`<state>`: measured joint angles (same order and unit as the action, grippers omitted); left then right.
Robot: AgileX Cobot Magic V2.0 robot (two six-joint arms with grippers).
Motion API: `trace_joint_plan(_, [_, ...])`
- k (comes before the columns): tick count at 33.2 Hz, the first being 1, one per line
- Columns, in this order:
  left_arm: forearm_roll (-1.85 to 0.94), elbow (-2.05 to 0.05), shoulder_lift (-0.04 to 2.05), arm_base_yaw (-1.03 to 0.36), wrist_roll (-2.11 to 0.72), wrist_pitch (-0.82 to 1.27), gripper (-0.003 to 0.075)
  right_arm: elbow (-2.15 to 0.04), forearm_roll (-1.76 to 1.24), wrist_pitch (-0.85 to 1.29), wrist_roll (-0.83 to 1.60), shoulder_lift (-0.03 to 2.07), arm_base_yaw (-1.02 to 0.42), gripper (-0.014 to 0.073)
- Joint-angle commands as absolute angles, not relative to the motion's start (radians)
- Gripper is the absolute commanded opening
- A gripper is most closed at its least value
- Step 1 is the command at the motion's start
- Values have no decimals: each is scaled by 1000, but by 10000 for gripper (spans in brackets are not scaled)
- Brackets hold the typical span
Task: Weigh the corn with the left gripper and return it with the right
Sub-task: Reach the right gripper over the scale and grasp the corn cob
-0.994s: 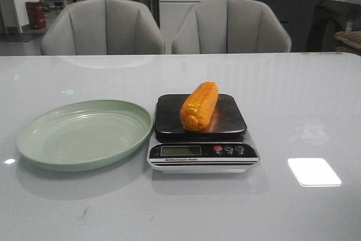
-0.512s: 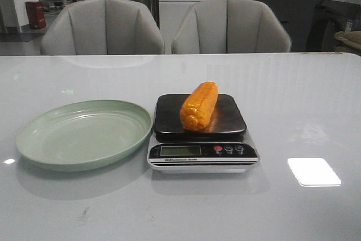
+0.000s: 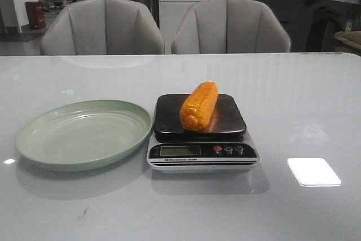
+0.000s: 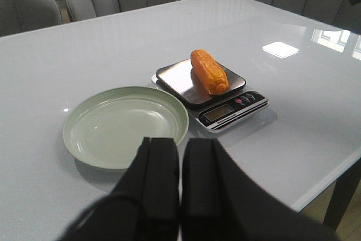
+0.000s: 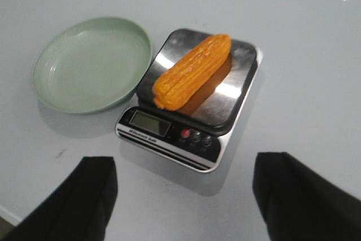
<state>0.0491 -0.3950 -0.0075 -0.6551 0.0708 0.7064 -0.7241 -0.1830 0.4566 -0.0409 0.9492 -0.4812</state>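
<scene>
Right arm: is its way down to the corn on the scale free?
Probably yes. The right gripper hangs open above the corn, which lies exposed on the scale; nothing is between them.

It looks like an office room; a big white table (image 3: 293, 117) with soft grey chairs (image 3: 101, 26) behind it.

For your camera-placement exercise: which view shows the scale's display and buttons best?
The right wrist view: the scale is closest there, seen from above. The front view shows it face-on but low; the left wrist view shows it small and angled.
</scene>
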Motion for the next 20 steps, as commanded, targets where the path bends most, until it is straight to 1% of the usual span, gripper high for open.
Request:
trace_joint_plan(1, [44,-419,4,-658,73,627,115,-855,-202,459,-35,1065,-505,595])
trace_joint_plan(12, [44,-419,4,-658,73,627,115,-1245,-202,649,-235,1499,-509,595])
trace_joint_plan(20, [44,-419,4,-658,73,627,115,-1490,-162,783,-349,1730,-509,595])
